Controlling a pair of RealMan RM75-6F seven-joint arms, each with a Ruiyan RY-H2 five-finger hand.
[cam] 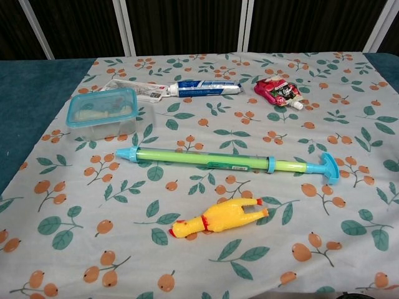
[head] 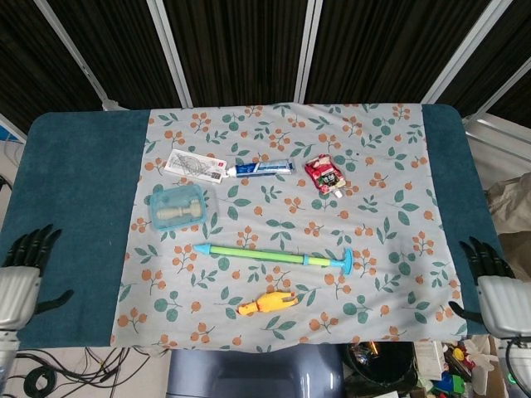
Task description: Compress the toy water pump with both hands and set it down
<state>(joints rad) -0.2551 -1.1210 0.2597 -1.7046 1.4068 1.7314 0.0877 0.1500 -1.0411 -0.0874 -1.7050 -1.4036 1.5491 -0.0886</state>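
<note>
The toy water pump (head: 274, 257) (cam: 227, 161) lies flat on the patterned cloth, a green tube with a blue nozzle at its left end and a blue T-handle at its right. Nothing touches it. My left hand (head: 21, 280) hangs at the far left edge of the head view, over the table's teal border, with its fingers spread and nothing in them. My right hand (head: 494, 286) is at the far right edge, past the table's corner, also spread and holding nothing. Neither hand appears in the chest view.
A yellow rubber chicken (head: 265, 303) (cam: 217, 218) lies just in front of the pump. Behind it are a lidded plastic box (head: 178, 205) (cam: 103, 112), a toothpaste tube (head: 261, 168) (cam: 202, 88), a flat printed packet (head: 196, 165) and a red pouch (head: 326, 176) (cam: 277, 91).
</note>
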